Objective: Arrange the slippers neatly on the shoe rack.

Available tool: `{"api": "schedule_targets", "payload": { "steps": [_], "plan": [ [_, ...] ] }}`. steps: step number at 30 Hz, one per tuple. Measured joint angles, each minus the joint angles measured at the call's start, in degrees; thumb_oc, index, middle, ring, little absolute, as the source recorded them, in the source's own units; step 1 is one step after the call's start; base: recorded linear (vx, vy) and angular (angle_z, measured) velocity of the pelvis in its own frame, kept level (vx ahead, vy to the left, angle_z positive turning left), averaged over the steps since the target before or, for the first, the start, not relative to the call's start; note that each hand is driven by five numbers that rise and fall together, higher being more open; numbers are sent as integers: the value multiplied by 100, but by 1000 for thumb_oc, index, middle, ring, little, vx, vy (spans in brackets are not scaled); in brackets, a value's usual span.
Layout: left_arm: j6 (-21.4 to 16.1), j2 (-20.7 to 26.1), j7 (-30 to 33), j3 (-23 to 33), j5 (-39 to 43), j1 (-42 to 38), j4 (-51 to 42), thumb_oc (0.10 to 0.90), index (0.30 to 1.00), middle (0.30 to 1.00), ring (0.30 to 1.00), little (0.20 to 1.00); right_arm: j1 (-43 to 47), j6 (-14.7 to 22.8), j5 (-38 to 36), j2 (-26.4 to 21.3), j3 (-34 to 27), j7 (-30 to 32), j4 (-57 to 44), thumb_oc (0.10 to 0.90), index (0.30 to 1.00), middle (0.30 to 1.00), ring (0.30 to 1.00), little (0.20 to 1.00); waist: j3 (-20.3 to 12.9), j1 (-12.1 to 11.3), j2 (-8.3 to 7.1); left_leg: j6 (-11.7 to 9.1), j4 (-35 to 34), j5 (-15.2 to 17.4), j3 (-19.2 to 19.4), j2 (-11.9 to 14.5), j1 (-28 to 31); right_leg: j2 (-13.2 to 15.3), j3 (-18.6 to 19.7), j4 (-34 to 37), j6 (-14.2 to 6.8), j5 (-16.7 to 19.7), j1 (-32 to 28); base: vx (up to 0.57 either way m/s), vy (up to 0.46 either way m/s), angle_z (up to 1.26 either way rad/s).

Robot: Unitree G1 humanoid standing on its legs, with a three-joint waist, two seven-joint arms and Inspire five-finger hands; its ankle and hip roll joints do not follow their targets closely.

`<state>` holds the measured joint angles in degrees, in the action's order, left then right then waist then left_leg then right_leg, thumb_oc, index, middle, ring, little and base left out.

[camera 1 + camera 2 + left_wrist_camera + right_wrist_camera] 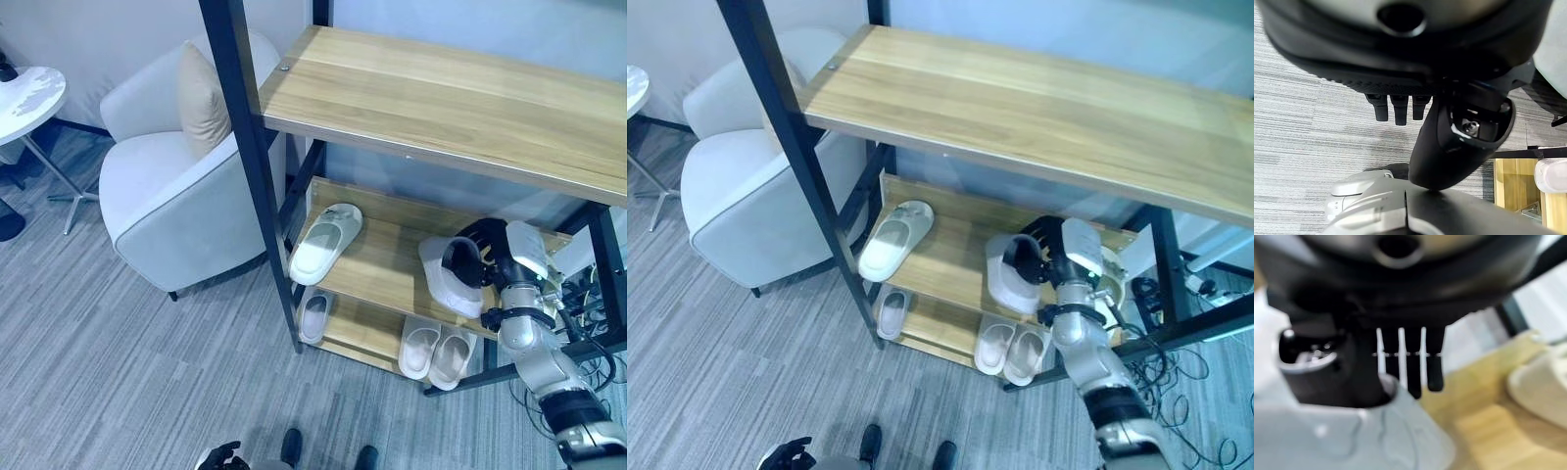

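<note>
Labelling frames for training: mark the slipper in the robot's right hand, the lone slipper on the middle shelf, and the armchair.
held slipper [443,279], left eye view, its white side
lone slipper [325,242], left eye view, its insole
armchair [157,171], left eye view, seat cushion

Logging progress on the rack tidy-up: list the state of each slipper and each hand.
White slipper in the right hand: held over the middle shelf, not released.
Pale green slipper: flat on the middle shelf, angled, toe over the front edge.
Single white slipper: flat on the bottom shelf, alone.
White slipper pair: side by side, bottom shelf.
Right hand: shut on the slipper.
Left hand: idle, holding nothing.
</note>
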<state>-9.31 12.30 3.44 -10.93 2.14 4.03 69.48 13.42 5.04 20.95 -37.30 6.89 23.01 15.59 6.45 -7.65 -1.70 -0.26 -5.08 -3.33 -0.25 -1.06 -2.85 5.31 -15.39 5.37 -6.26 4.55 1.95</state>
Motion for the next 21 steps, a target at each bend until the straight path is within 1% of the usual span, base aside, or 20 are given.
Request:
{"api": "schedule_targets", "payload": {
  "steps": [3, 4, 6, 8, 9, 11, 12, 15, 17, 18, 19, 21],
  "plan": [
    [54, 2, -6, -2, -7, 10, -43, 800, 900, 900, 900, 900, -310, 55, -32, 12, -117, -144, -382, 400, 300, 300, 300, 300, -1, 33, 1, 0, 0, 0, 6, -8, 52, 9, 8, 1, 0, 0, -49, -5, -8, -1],
    [65, 5, -7, 5, -6, 30, -39, 800, 900, 900, 900, 900, -550, 116, -76, 19, -169, -201, -709, 400, 300, 300, 300, 300, -2, 44, 2, 0, 0, -1, 20, -9, 56, 9, 22, 0, 0, 0, -47, -10, -12, -5],
    [84, 7, -25, 16, -7, 32, -39, 800, 900, 900, 900, 900, -759, 212, -156, 30, -185, -337, -996, 400, 300, 300, 300, 300, -4, 68, 6, 0, 0, -1, 73, -6, 75, 7, 91, 0, 4, 3, -44, -15, -11, -13],
    [92, 2, -27, 24, -32, 33, -38, 800, 900, 900, 900, 900, -878, 292, -182, 42, -188, -461, -1183, 400, 300, 300, 300, 300, -14, 133, 23, 0, 0, -1, 123, -4, 99, 6, 155, 1, 17, 12, -39, -20, -13, -14],
    [93, 3, -27, 24, -51, 53, -36, 800, 900, 900, 900, 900, -958, 334, -248, 108, -216, -550, -1310, 400, 300, 300, 300, 300, -20, 204, 34, 0, 0, -1, 130, -2, 111, 6, 161, 1, 20, 15, -45, -29, -16, -10],
    [95, -31, -30, 26, -53, 89, -35, 800, 900, 900, 900, 900, -1111, 428, -404, 262, -252, -673, -1567, 400, 300, 300, 300, 300, -34, 259, 56, 0, -1, 0, 156, 2, 122, 4, 187, 2, 27, 19, -44, -27, -5, -7],
    [96, -32, -31, 26, -62, 97, -34, 800, 900, 900, 900, 900, -1192, 479, -442, 296, -252, -756, -1697, 400, 300, 300, 300, 300, -46, 315, 77, 0, 0, 0, 178, 3, 126, 4, 210, 3, 34, 25, -36, -45, -1, -10],
    [92, -64, -36, 24, -128, 148, -40, 800, 900, 900, 900, 900, -1436, 624, -653, 402, -244, -1018, -2076, 400, 300, 300, 300, 300, -91, 344, 150, 0, -1, 6, 307, 7, 154, 4, 328, 3, 61, 47, -7, -44, 3, -19],
    [96, -83, -38, -14, -170, 163, -37, 800, 900, 900, 900, 900, -1550, 767, -709, 477, -202, -1174, -2185, 400, 300, 300, 300, 300, -118, 440, 195, 1, 0, 5, 367, 10, 159, 3, 398, 2, 92, 77, 57, -88, 17, -23],
    [91, -81, -43, -19, -172, 168, -40, 800, 900, 900, 900, 900, -1589, 800, -807, 473, -140, -1279, -2224, 400, 300, 300, 300, 300, -125, 445, 207, 1, -2, 5, 456, 18, 158, 4, 485, 11, 108, 99, 94, -98, 25, -29],
    [93, -77, -43, -22, -174, 170, -35, 800, 900, 900, 900, 900, -1599, 804, -850, 471, -90, -1334, -2236, 400, 300, 300, 300, 300, -127, 460, 218, 1, -1, 5, 487, 20, 156, 7, 488, 12, 108, 102, 112, -96, 23, -28],
    [92, -77, -44, -74, -174, 194, -34, 800, 900, 900, 900, 900, -1684, 828, -1013, 469, 38, -1541, -2320, 400, 300, 300, 300, 300, -145, 546, 250, -1, -4, 6, 604, 26, 134, 5, 589, 38, 98, 96, 185, -106, 20, -26]
  ]
}}
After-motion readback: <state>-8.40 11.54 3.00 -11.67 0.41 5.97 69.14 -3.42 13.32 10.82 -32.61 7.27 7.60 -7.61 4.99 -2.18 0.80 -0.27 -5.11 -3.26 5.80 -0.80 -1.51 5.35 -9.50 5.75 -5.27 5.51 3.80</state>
